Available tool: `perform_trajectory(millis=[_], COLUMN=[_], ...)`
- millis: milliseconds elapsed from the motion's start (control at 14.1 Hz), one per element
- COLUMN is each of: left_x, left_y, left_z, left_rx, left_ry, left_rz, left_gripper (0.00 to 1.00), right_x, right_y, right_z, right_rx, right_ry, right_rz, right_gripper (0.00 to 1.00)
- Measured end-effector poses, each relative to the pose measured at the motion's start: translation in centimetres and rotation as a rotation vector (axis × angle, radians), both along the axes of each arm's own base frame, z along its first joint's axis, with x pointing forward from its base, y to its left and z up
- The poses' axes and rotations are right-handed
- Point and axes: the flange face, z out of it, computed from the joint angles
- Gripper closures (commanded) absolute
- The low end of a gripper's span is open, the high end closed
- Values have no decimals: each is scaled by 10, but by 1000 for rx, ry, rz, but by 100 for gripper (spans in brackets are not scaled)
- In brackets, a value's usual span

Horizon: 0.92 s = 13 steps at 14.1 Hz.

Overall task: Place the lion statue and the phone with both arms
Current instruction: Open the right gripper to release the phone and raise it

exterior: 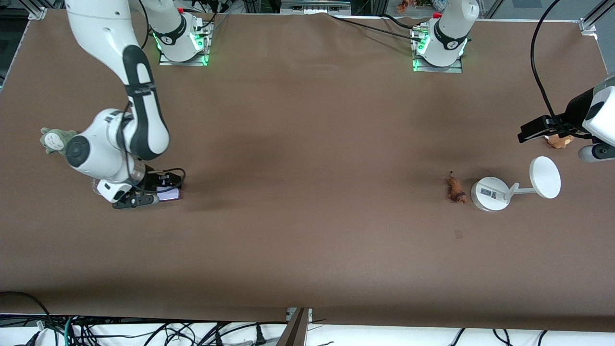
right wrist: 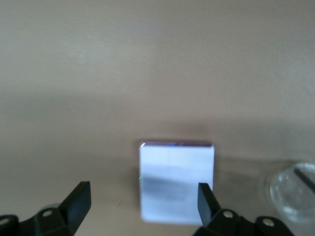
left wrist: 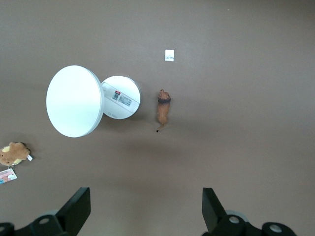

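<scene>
The lion statue [exterior: 455, 188], tiny and orange-brown, lies on the brown table beside the white stand's base; it also shows in the left wrist view [left wrist: 163, 105]. My left gripper [exterior: 528, 130] hangs open and empty in the air over the table by the brown plush, with the lion ahead of its open fingertips [left wrist: 145, 211]. The phone [exterior: 169, 194], a flat pale rectangle, lies on the table at the right arm's end. My right gripper [exterior: 158, 191] is low over it and open; the phone [right wrist: 177, 182] lies between the fingers, close to one of them [right wrist: 206, 204].
A white stand with round base [exterior: 490, 193] and disc [exterior: 545, 177] stands near the lion. A brown plush [exterior: 559, 140] lies under the left arm. A grey-green plush [exterior: 56, 140] lies by the right arm. A clear round cup [right wrist: 295, 196] sits beside the phone. A small tag [left wrist: 169, 55] lies on the table.
</scene>
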Motion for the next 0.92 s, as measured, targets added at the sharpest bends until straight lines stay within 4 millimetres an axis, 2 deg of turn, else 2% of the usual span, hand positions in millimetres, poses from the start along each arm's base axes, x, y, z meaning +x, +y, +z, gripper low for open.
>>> perform_trajectory(millis=[142,212,425,566,779,920], left_x=[0,0,0,0,0,0], left_y=[0,0,0,0,0,0], left_z=[0,0,-1,-1,-1,-1], left_rx=[0,0,0,0,0,0], left_ry=[1,1,1,1,1,1], left_rz=[0,0,0,0,0,0], left_gripper=[0,0,0,0,0,0], right_x=[6,9,13,10,-2,-8], right_y=[-4,-4,12,12,1,-5], right_z=[44,74,183,246,310,335], right_rx=[14,2,-43,-55,-69,-78], right_ry=[63,100,196,214,230,228], right_rz=[0,4,16,19,12,4], right_gripper=[4,3,1,1,1,1])
